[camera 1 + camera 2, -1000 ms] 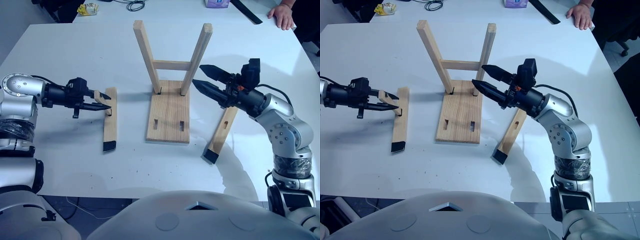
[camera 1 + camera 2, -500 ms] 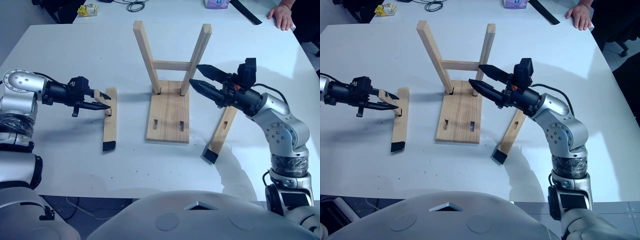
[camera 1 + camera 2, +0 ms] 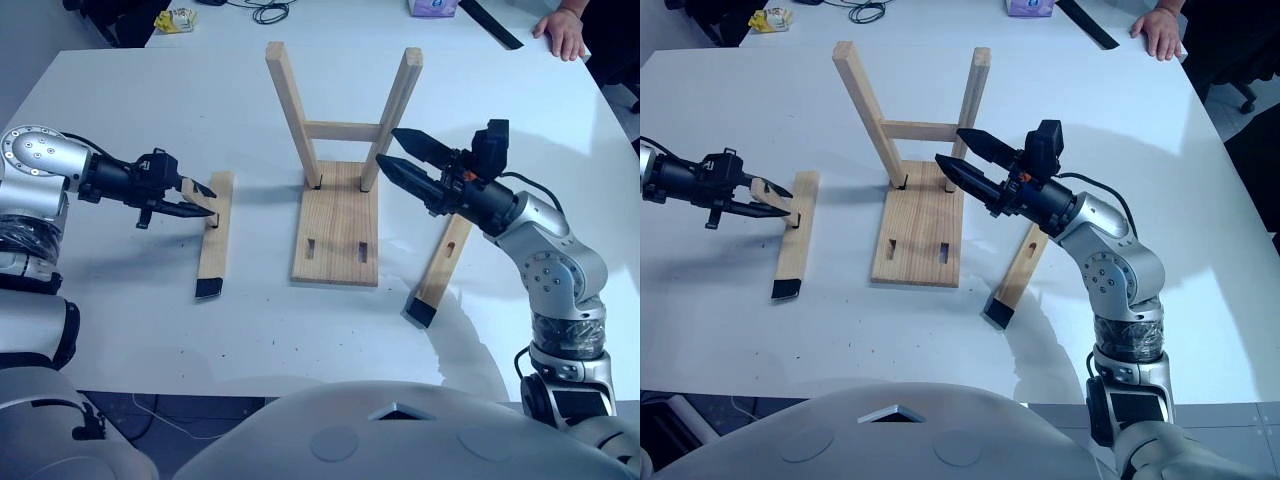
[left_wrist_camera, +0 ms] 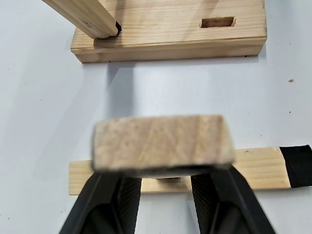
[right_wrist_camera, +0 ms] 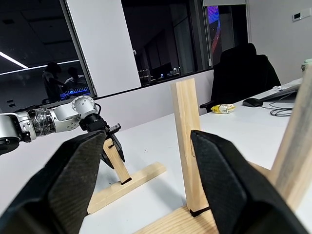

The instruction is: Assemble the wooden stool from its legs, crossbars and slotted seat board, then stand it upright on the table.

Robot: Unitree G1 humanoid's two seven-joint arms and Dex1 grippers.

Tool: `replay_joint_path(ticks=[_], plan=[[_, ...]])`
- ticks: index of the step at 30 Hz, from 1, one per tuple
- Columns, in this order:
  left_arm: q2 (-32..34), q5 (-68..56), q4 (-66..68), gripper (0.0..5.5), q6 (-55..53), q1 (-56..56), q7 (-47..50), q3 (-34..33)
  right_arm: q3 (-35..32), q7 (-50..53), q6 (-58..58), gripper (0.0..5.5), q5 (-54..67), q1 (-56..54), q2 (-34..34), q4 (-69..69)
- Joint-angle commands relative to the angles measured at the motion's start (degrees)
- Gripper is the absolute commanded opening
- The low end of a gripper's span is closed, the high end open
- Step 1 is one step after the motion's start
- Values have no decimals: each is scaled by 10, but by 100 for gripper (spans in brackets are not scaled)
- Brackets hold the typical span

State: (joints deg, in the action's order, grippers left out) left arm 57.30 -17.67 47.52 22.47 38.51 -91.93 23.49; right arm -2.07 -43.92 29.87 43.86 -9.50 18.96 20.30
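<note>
At table centre: we see the seat board point(image 3: 335, 235) flat on the table point(image 3: 140, 100); the left standing leg point(image 3: 292, 110) and right standing leg point(image 3: 395, 115) rise from its far slots, joined by a crossbar point(image 3: 345, 130).
Left gripper point(image 3: 208, 203): we find it clamped on a short crossbar point(image 4: 161, 144), which stands tilted on a loose leg point(image 3: 214, 245) left of the board.
Right gripper point(image 3: 388, 146): fingers spread, empty, just beside the right standing leg.
Right of the board: a second loose leg point(image 3: 440, 265) lies flat.

Yellow packet point(image 3: 178, 17), black cables point(image 3: 270, 10)
</note>
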Motion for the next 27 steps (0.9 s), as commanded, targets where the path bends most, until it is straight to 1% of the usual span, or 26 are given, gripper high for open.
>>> replay_joint_path(ticks=[1, 4, 7, 14, 18, 27], plan=[[-18, 86, 24, 130, -16, -123, -5, 69, 1, 8, -1, 322, -2, 6, 2, 13], [-10, 71, 0, 130, -23, -146, -6, 67, 2, 9, -2, 322, -1, 7, 1, 12], [-7, 63, -9, 130, -31, -141, -5, 76, 1, 10, -3, 322, 0, 11, 0, 14], [-26, 40, 22, 130, -80, -82, -6, 71, 0, 6, 0, 322, 3, 12, 1, 13], [-26, 32, 32, 130, -95, -65, -6, 85, 3, 4, 4, 322, 6, 9, 1, 11], [-33, 27, 23, 130, -72, -103, -5, 62, -4, 0, 6, 322, 8, 0, 9, 2]])
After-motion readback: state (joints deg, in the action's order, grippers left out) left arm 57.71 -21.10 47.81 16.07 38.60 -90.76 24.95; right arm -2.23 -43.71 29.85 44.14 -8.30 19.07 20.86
